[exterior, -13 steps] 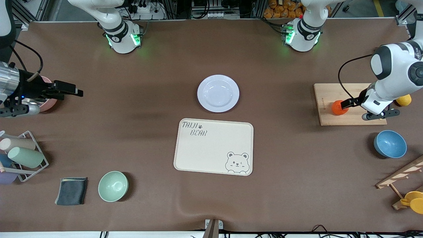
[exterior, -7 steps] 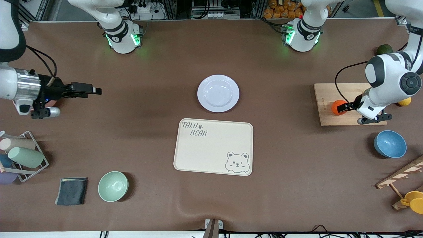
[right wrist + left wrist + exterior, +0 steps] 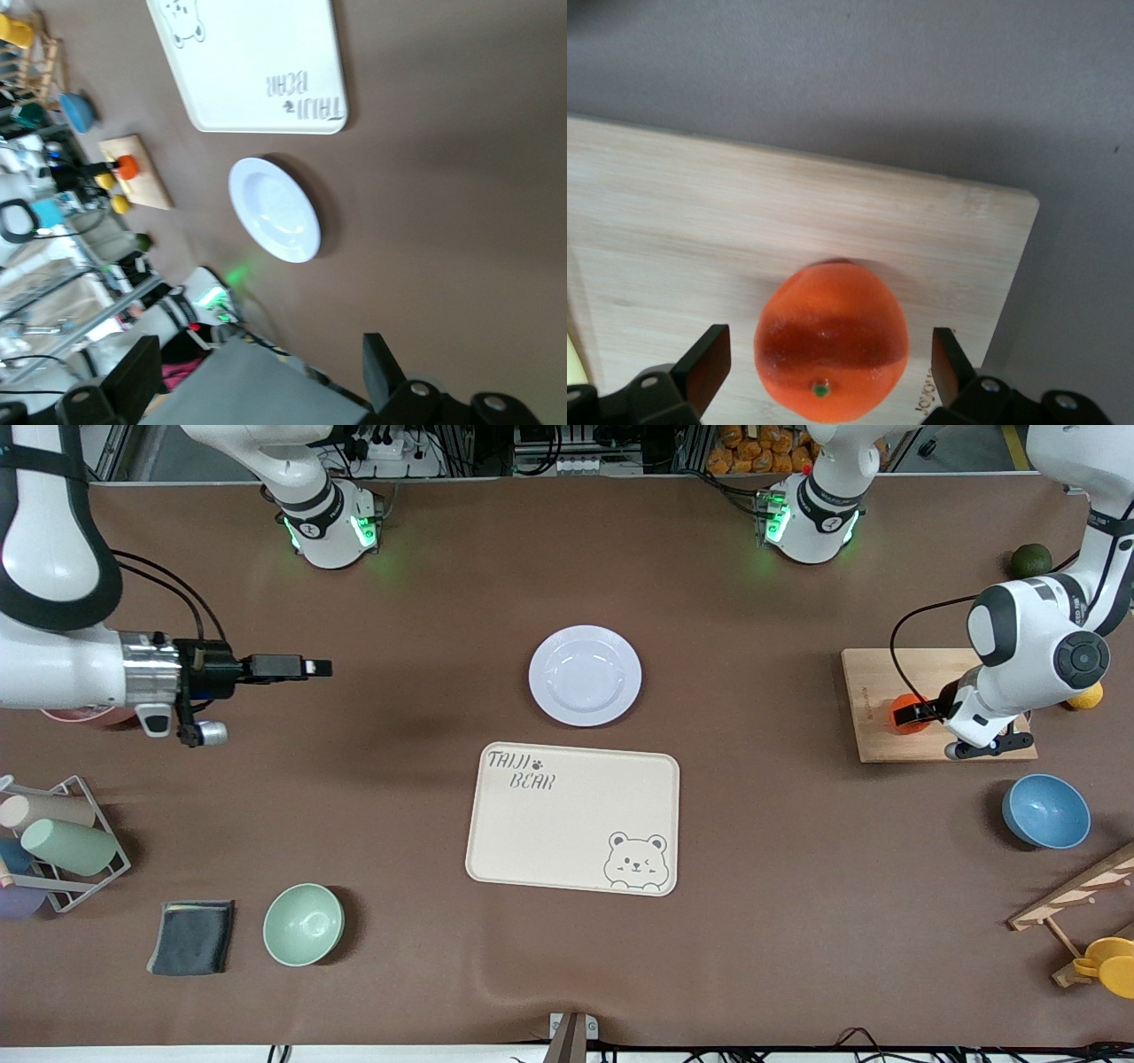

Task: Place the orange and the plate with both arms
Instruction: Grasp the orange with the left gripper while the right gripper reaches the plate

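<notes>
The orange (image 3: 901, 714) sits on a wooden cutting board (image 3: 873, 691) at the left arm's end of the table. My left gripper (image 3: 914, 711) is open and down around it. In the left wrist view the orange (image 3: 831, 341) lies between the two black fingers (image 3: 707, 365) of my left gripper (image 3: 831, 365), with gaps on both sides. The plate (image 3: 585, 675) lies empty at the table's middle and also shows in the right wrist view (image 3: 275, 210). My right gripper (image 3: 310, 666) (image 3: 257, 376) is open and empty, over bare table toward the right arm's end.
A cream bear-printed tray (image 3: 571, 819) lies beside the plate, nearer the camera. A blue bowl (image 3: 1045, 810), a lemon (image 3: 1088, 695) and a dark green fruit (image 3: 1030, 560) are near the board. A mint bowl (image 3: 303, 924), dark cloth (image 3: 191, 936) and cup rack (image 3: 53, 841) are at the right arm's end.
My right gripper has moved from the table's end toward the middle, still open. My left gripper has come down around the orange, which now sits between its fingers.
</notes>
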`<action>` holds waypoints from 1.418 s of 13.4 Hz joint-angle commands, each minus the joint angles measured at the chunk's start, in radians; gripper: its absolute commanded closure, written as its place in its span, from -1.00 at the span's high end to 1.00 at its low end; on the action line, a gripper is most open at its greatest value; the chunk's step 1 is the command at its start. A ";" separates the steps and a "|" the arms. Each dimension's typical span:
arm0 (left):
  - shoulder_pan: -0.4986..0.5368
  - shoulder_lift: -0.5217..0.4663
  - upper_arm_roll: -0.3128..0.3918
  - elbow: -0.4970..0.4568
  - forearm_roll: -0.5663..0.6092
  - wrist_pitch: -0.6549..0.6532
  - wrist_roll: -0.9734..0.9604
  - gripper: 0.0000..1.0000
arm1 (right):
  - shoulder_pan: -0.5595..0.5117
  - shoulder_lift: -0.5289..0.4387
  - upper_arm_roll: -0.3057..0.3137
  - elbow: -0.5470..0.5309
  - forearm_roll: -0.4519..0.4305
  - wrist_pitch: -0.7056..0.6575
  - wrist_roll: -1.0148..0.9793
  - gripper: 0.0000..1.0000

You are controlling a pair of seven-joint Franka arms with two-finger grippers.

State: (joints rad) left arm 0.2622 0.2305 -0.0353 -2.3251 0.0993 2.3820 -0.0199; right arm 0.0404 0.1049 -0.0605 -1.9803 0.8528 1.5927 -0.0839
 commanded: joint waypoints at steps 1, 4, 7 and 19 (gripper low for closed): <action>0.011 0.007 -0.008 -0.016 0.023 0.017 0.006 1.00 | 0.055 -0.016 -0.001 -0.087 0.098 0.075 -0.002 1.00; 0.012 0.029 -0.006 -0.010 0.023 0.019 0.006 1.00 | 0.064 -0.007 -0.001 -0.107 0.123 0.101 -0.025 1.00; 0.011 0.041 -0.005 -0.008 0.023 0.020 0.006 0.56 | 0.061 0.024 -0.002 -0.164 0.228 0.101 -0.153 1.00; -0.008 0.000 -0.280 0.340 -0.138 -0.394 -0.205 -1.00 | 0.055 0.122 -0.002 -0.227 0.344 0.113 -0.471 1.00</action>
State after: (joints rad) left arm 0.2506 0.2203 -0.2673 -2.0354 -0.0034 2.0381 -0.1613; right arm 0.0965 0.2173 -0.0652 -2.1917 1.1557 1.6986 -0.5043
